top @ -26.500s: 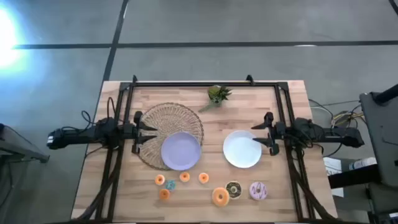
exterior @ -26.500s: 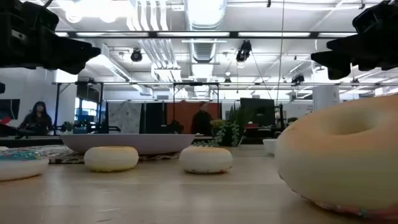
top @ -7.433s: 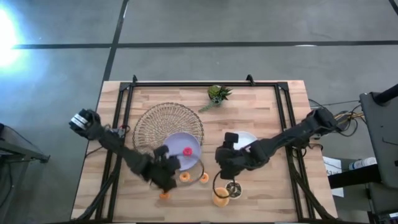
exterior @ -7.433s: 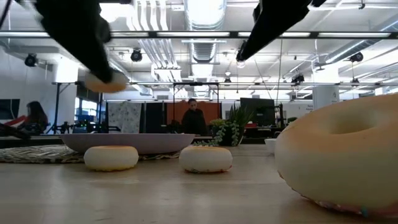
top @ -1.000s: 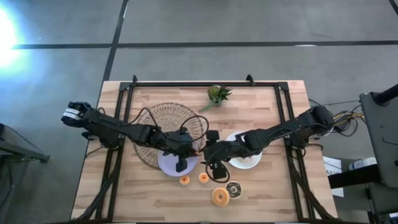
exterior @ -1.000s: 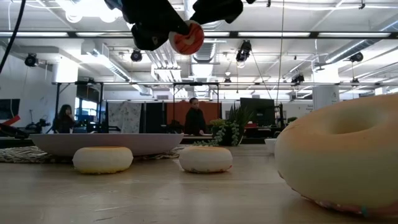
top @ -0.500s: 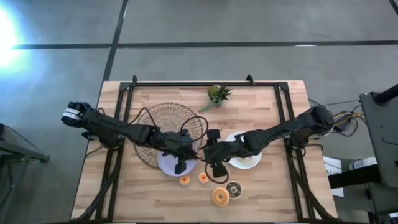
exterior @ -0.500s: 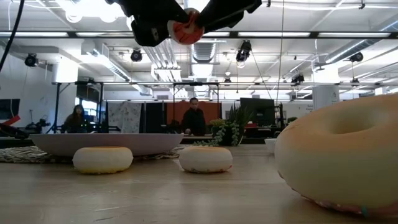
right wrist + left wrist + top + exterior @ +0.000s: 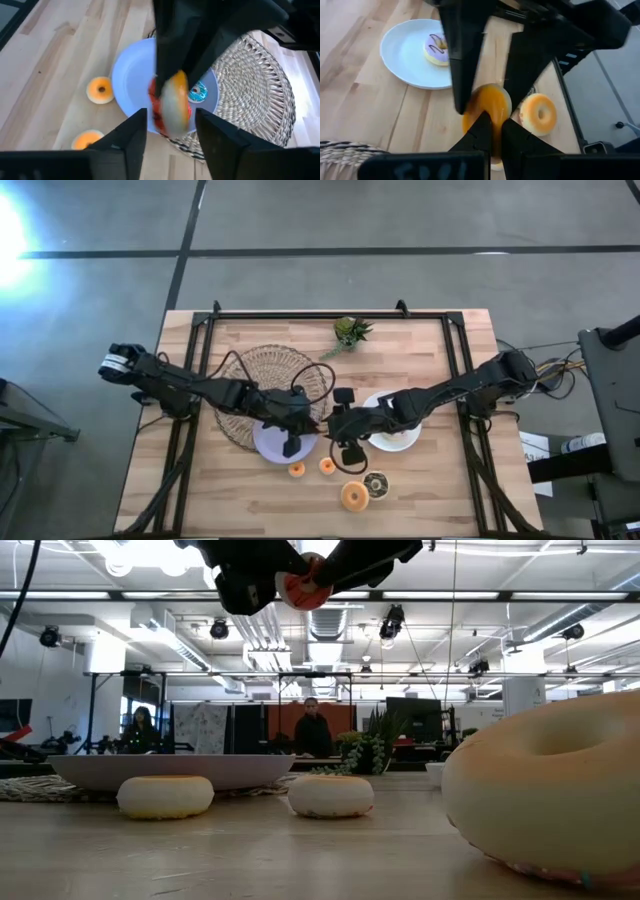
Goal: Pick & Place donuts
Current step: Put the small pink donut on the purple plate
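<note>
A small orange donut (image 9: 487,105) hangs in the air over the gap between the lilac plate (image 9: 270,446) and the white plate (image 9: 402,442). My left gripper (image 9: 495,127) is shut on it. My right gripper (image 9: 171,114) has come in from the table's right and is open, with one finger on each side of the same donut (image 9: 170,102). In the low view the donut (image 9: 300,588) shows high up between both dark grippers. In the high view the two grippers (image 9: 312,427) (image 9: 327,427) meet tip to tip and hide it. My left gripper pinches the donut's rim (image 9: 490,124) between its two fingers, on the side nearest the gripper. The fingers reach in from the table's left. The donut stands on edge beyond the fingertips, clear of table and plates. My right gripper's fingers (image 9: 462,75) flank the donut; whether they touch it, I cannot tell.
A teal donut (image 9: 198,91) lies on the lilac plate, which rests on a woven mat (image 9: 250,380). A lilac-iced donut (image 9: 437,47) lies on the white plate. Two small orange donuts (image 9: 297,470) (image 9: 327,466), a larger orange one (image 9: 354,496) and a chocolate one (image 9: 377,484) lie near the front edge. A plant (image 9: 350,332) stands at the back.
My left gripper has raised the orange donut high off the table and held it there. My right gripper has moved toward the table's left, up to the donut, until its fingers stand around it.
</note>
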`<state>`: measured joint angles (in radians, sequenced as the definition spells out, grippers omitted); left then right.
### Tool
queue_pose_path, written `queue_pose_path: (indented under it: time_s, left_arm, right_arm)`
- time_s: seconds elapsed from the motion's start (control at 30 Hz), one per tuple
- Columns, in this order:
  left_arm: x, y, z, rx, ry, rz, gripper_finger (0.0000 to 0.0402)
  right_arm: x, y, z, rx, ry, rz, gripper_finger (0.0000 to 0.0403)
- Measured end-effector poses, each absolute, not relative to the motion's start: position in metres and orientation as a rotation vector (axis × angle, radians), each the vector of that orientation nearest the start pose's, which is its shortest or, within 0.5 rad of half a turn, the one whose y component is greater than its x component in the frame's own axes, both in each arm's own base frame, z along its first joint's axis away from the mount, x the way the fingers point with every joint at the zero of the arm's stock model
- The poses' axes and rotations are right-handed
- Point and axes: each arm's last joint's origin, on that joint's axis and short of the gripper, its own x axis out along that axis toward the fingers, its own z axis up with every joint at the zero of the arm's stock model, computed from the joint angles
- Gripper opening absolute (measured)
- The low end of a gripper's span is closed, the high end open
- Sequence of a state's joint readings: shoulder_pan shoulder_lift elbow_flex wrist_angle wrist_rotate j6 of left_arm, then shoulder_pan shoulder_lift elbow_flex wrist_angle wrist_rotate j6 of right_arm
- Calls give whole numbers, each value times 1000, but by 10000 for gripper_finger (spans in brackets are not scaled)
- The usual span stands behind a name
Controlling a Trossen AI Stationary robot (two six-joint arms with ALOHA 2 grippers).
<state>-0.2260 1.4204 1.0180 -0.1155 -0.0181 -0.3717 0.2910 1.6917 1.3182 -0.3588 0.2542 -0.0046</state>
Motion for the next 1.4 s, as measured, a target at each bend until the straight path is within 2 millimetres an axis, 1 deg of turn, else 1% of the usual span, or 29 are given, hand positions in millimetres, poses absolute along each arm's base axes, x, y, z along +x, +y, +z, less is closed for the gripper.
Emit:
queue_pose_path:
  time_s: [0.1, 0.17, 0.33, 0.43, 0.53, 0.67, 0.8, 0.93, 1.07, 1.13, 1.3, 1.4]
  left_arm:
    - [305, -69, 275, -302, 547, -97, 5]
    - [306, -69, 275, -311, 545, -85, 16]
    - [303, -68, 272, -363, 584, -43, 77]
    - [297, -67, 270, -395, 647, -12, 116]
    - [287, -72, 270, -395, 695, 0, 144]
    - [266, -75, 278, -364, 715, 111, 161]
    - [241, -84, 294, -338, 631, 233, 163]
    - [213, -94, 308, -354, 536, 335, 163]
    - [191, -99, 312, -370, 474, 439, 163]
    - [183, -102, 312, -379, 471, 457, 163]
    - [177, -106, 309, -387, 476, 472, 163]
    - [177, -108, 307, -371, 487, 472, 163]
  right_arm:
    - [360, 97, 267, -191, 710, 31, 121]
    - [360, 96, 267, -191, 713, 26, 98]
    - [360, 94, 265, -156, 725, 8, 40]
    - [358, 92, 264, -117, 748, -14, 18]
    - [358, 88, 262, -11, 779, -5, 12]
    - [367, 71, 249, 296, 849, 6, 19]
    - [384, 56, 231, 501, 881, 14, 24]
    - [406, 51, 214, 645, 933, 63, 23]
    - [432, 54, 194, 678, 993, 90, 23]
    - [446, 57, 190, 676, 1016, 92, 23]
    - [472, 58, 172, 627, 1160, 65, 27]
    - [483, 58, 170, 596, 1224, 59, 34]
